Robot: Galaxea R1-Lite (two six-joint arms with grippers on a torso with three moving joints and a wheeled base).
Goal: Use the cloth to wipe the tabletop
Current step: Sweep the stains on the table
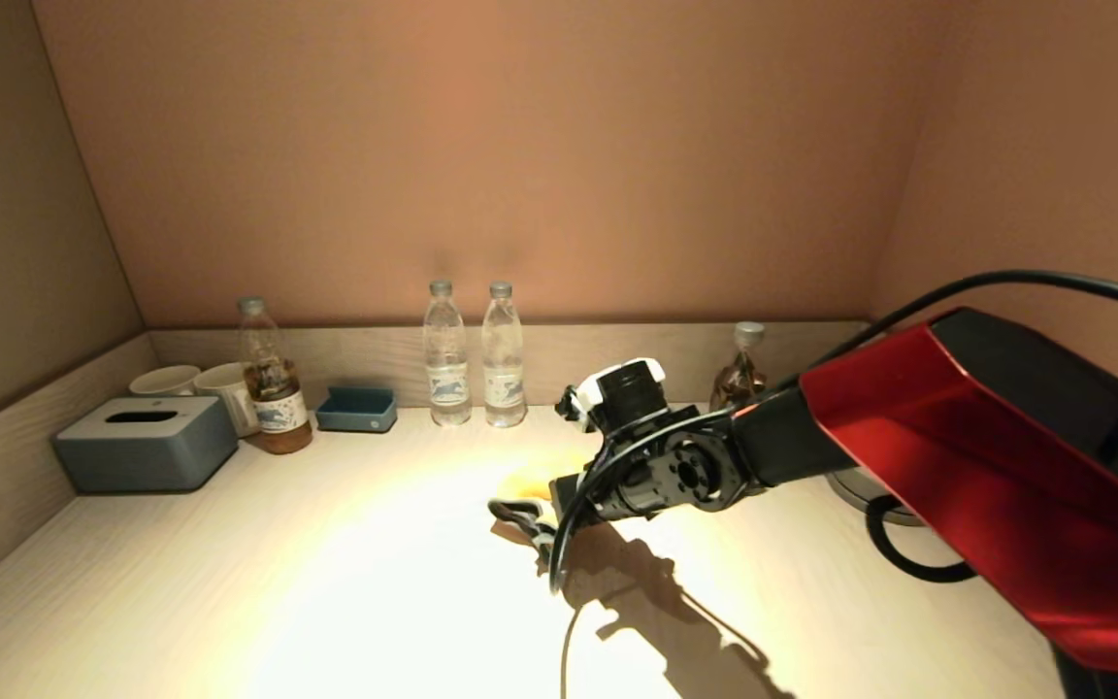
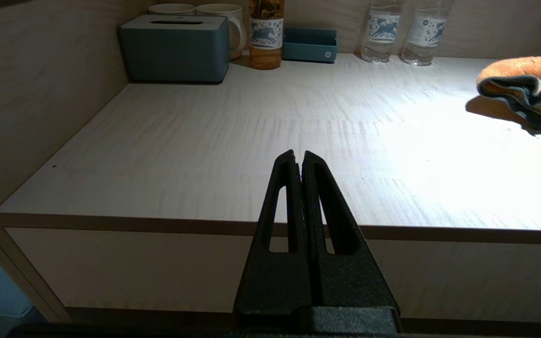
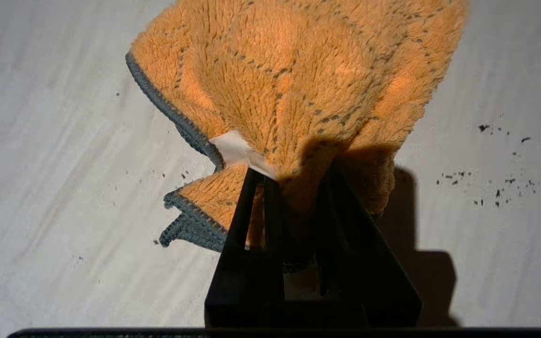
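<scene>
Right wrist view: the right pincer (image 3: 294, 180) is seen clamped on a bunched fold of the cloth (image 3: 298, 80), beside its white label (image 3: 237, 150), with the rest of the cloth spread onto the counter (image 3: 54, 141) ahead of the fingers. In the head view the cloth (image 1: 527, 485) is mostly hidden by the right arm, near the middle of the counter. The left pincer (image 2: 300, 162) is held with its fingers together, empty, over the counter's front edge and well apart from the cloth.

Only a small fold appears to be gripped, so the cloth could be pulled free if it drags hard on the counter. Dark crumbs (image 3: 500, 188) lie just beside the cloth and could be missed or merely scattered by a shallow stroke. A wide sweep towards the back could knock the water bottles (image 1: 475, 364).

The counter is pale wood-grain with a low rim, brightly lit at its middle, set in a brown-walled alcove. A tissue box (image 1: 145, 442), two mugs (image 1: 200, 383), a tea bottle (image 1: 273, 388) and a small blue tray (image 1: 357, 409) stand at the back left.
</scene>
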